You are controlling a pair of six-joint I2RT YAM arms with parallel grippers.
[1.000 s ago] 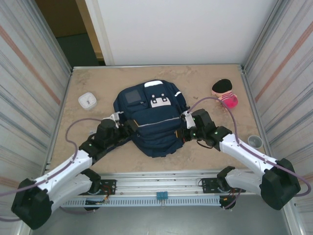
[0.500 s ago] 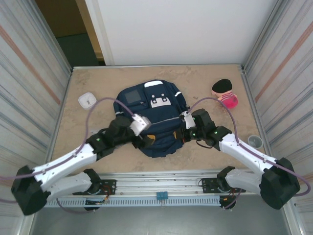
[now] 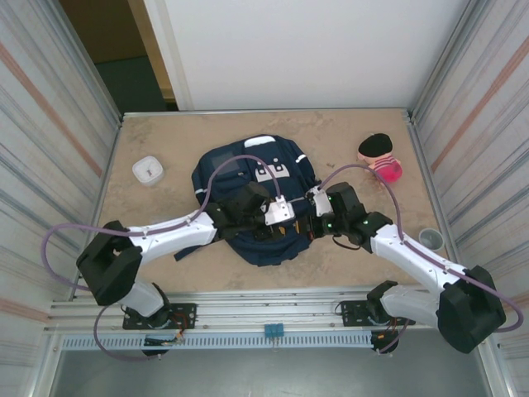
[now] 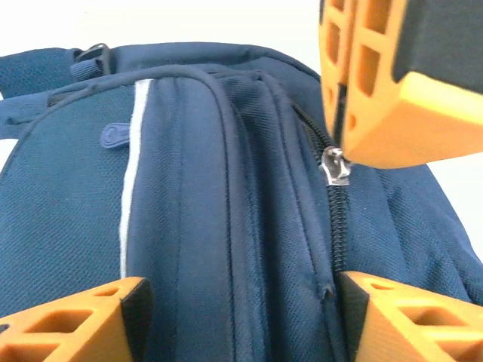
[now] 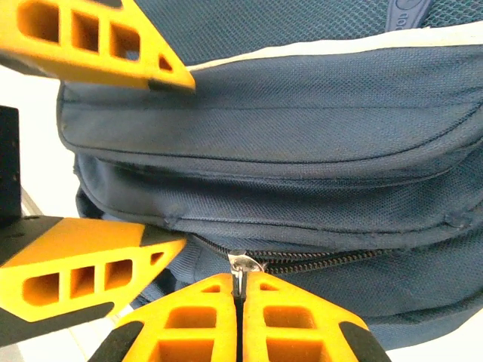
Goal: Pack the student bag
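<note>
The student bag (image 3: 240,178) lies flat mid-table, a navy backpack with a white stripe (image 4: 128,181). My right gripper (image 3: 313,222) sits at the bag's near right side. Its orange fingers are shut (image 5: 240,290) on the metal zipper pull (image 5: 243,262) of a dark zipper (image 4: 332,219). My left gripper (image 3: 285,225) reaches across the bag's near end to just beside the right one. It is open (image 4: 241,320), one finger (image 4: 75,324) on each side of a bulging fold of bag fabric next to the zipper.
A small white box (image 3: 148,169) sits left of the bag. A pink and black slipper-like item (image 3: 380,157) lies at the back right. A grey cup (image 3: 431,239) stands by the right wall. Metal walls enclose both sides.
The left arm swung from the bag's left side across its near end, ending beside the right gripper with its jaws straddling the fabric. The right arm stayed put.
</note>
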